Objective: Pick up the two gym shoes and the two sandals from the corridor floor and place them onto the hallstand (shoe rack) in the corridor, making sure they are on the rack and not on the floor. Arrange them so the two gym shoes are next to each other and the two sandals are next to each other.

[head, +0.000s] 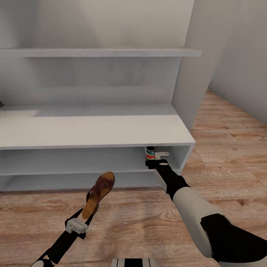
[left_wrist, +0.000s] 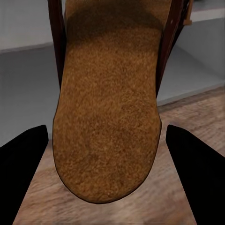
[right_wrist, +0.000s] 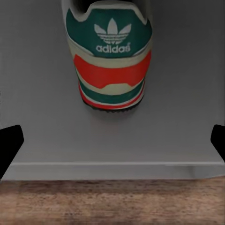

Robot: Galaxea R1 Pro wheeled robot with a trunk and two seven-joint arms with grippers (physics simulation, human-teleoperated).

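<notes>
The left hand (head: 82, 221) gripped a brown sandal (head: 99, 193) by its heel end, the left arm reaching forward and up from the lower left so that the sandal stood tilted in the air, toe toward the hallstand (head: 92, 129), above the corridor floor (head: 148, 218) and just short of the unit's front edge. In the left wrist view the tan footbed (left_wrist: 110, 108) lay between the two dark fingers (left_wrist: 23, 164), which sat close against either side of the heel. The right arm stretched forward from the lower right, its white forearm shell giving way to a black wrist, and the right hand (head: 157, 159) rested at the mouth of the upper open compartment near the hallstand's right end. Its fingers stood spread wide and held nothing; the right wrist view showed them at the edges with a gym shoe (right_wrist: 110, 56) set apart between and beyond them. That shoe stood upright on the grey shelf inside the compartment, its green heel tab and red-orange patch facing outward, its heel (head: 150, 154) just visible beside the hand in the head view. The hallstand's flat top lay bare in front of a pale wall, with a thin floating shelf (head: 100, 52) mounted above.
</notes>
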